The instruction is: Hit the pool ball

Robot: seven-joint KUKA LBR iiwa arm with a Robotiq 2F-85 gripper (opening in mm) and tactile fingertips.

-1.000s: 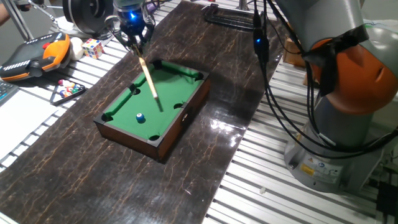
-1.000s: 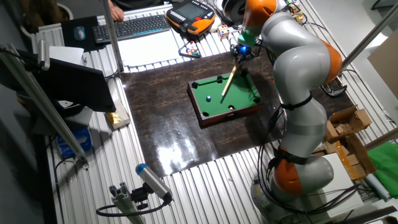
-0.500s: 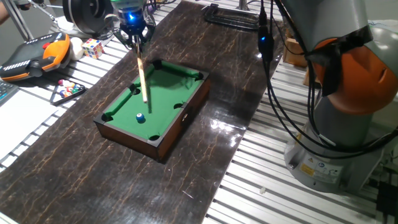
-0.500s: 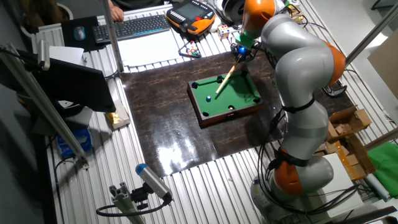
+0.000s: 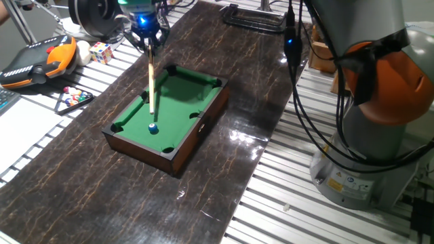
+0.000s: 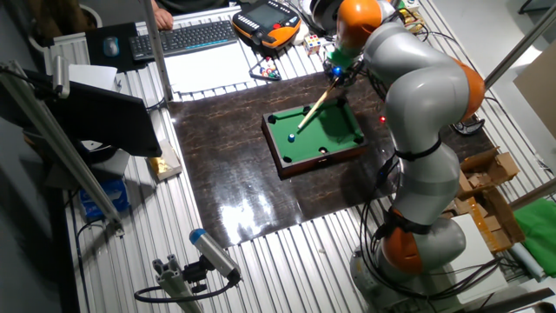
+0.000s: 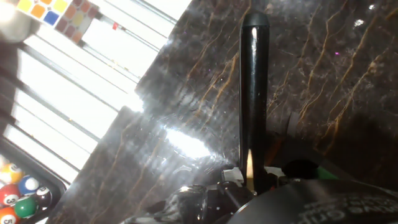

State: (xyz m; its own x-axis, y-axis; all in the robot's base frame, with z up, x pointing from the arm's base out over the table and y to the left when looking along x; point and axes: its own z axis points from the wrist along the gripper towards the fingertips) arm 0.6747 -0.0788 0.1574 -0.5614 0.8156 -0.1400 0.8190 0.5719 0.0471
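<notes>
The pool ball (image 5: 153, 128) is a tiny blue ball on the felt of the miniature green pool table (image 5: 178, 93), near its front left side. My gripper (image 5: 148, 41) hangs above the table's far left corner, shut on a pale wooden cue stick (image 5: 150, 85). The cue slopes down and its tip is at the ball, touching or nearly so. The other fixed view shows the gripper (image 6: 335, 73), the cue (image 6: 314, 104), the ball (image 6: 291, 137) and the table (image 6: 334, 130). The hand view shows the cue's black butt (image 7: 254, 93) rising from my gripper (image 7: 249, 177).
A puzzle cube (image 5: 101, 51), racked coloured balls with a black triangle (image 5: 73, 97) and an orange-black pendant (image 5: 37, 57) lie left of the dark mat. Cables (image 5: 298, 81) and the arm's base (image 5: 369, 156) stand to the right. A keyboard (image 6: 195, 36) lies at the back.
The cue has swung: its tip moved from the middle of the felt toward the front left, down to the blue ball. The ball has stayed in place.
</notes>
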